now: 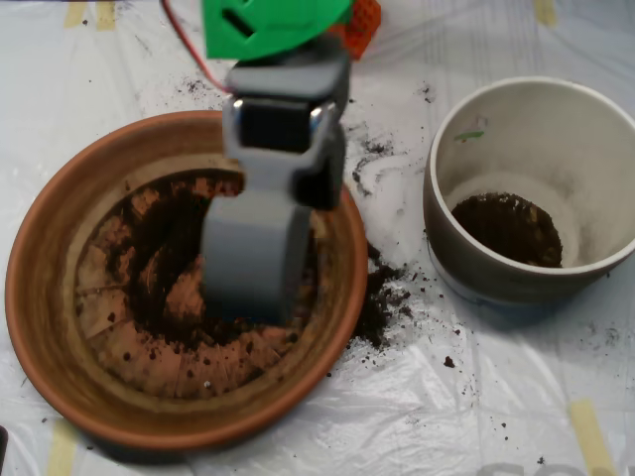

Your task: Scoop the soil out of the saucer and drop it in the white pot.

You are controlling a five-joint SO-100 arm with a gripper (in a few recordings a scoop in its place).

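Note:
The terracotta saucer fills the left half of the overhead view. Dark soil lies scattered over its grooved bottom, thickest around the middle. My grey scoop hangs high over the saucer's right part, reaching in from the top, its lower edge well above the soil. The white pot stands to the right, apart from the saucer, with a patch of soil on its bottom.
Spilled soil lies on the white plastic sheet between saucer and pot, with more crumbs above it. The arm's green and orange parts sit at the top. Yellow tape strips mark the sheet's corners.

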